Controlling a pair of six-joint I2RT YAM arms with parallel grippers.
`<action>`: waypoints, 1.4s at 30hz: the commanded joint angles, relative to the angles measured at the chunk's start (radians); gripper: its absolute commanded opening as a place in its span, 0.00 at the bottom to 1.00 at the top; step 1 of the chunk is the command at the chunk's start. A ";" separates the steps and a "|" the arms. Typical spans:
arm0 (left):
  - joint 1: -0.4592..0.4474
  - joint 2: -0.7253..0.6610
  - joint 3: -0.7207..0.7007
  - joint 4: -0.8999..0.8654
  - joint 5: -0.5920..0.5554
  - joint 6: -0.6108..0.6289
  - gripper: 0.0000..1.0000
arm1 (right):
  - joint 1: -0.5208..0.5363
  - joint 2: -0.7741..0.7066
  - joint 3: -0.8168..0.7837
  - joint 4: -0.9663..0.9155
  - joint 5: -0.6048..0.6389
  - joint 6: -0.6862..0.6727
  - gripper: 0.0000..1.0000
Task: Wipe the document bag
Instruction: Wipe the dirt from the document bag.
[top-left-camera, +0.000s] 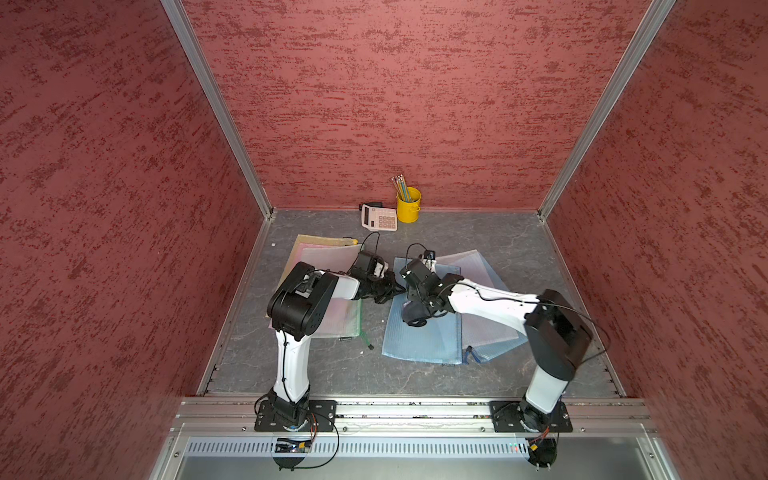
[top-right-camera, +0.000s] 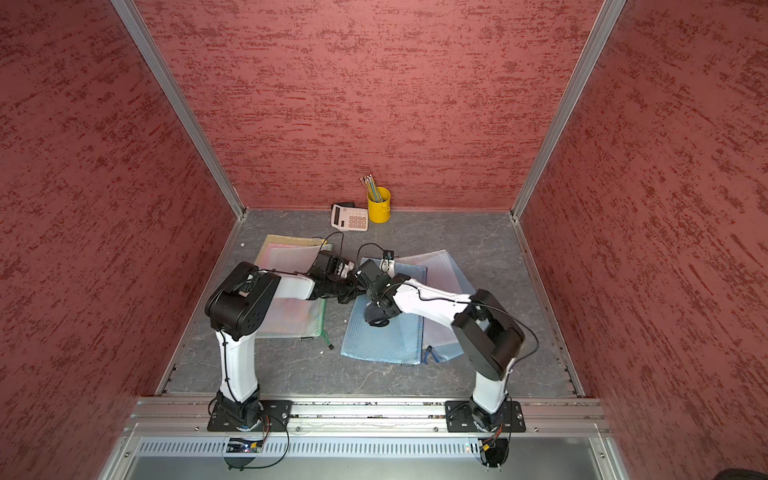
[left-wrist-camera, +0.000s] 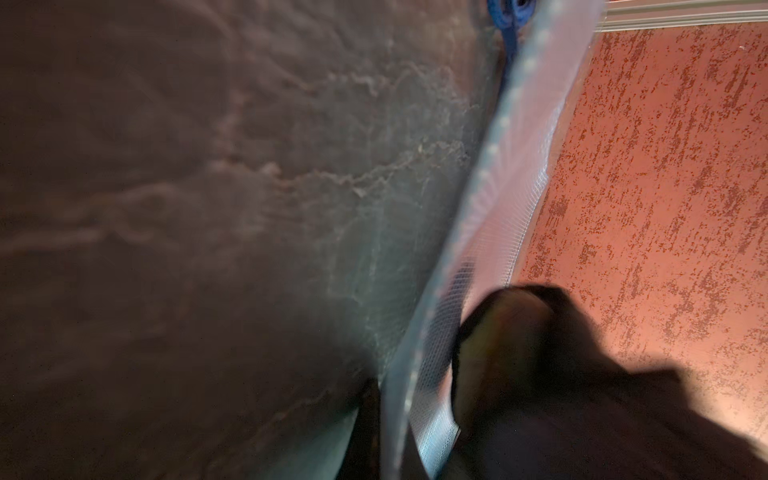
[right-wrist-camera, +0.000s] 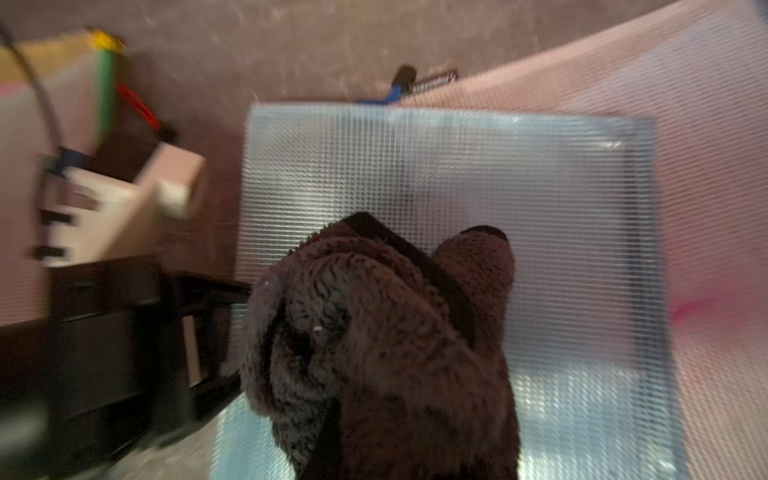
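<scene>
Right pincer clamped on cloth, over middle of blue bag; its long axis runs toward robot. Left pincer pinches its left edge.

The left arm rises from its base, elbow bent, forearm pointing toward 3 o'clock, left jaws clamped tight. The right arm reaches toward 9 o'clock, wrist tipped down, right jaws closed.

mottled red walls, aluminium corner posts, grey marbled floor
</scene>
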 joint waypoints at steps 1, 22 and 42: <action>-0.011 0.014 -0.025 -0.058 -0.076 -0.021 0.00 | -0.004 0.091 -0.045 0.085 0.011 -0.045 0.00; 0.003 0.016 -0.030 -0.043 -0.067 -0.055 0.00 | 0.131 -0.370 -0.273 -0.269 0.002 0.161 0.00; 0.001 -0.005 -0.058 -0.019 -0.072 -0.073 0.00 | 0.135 -0.205 -0.475 0.060 -0.100 0.250 0.00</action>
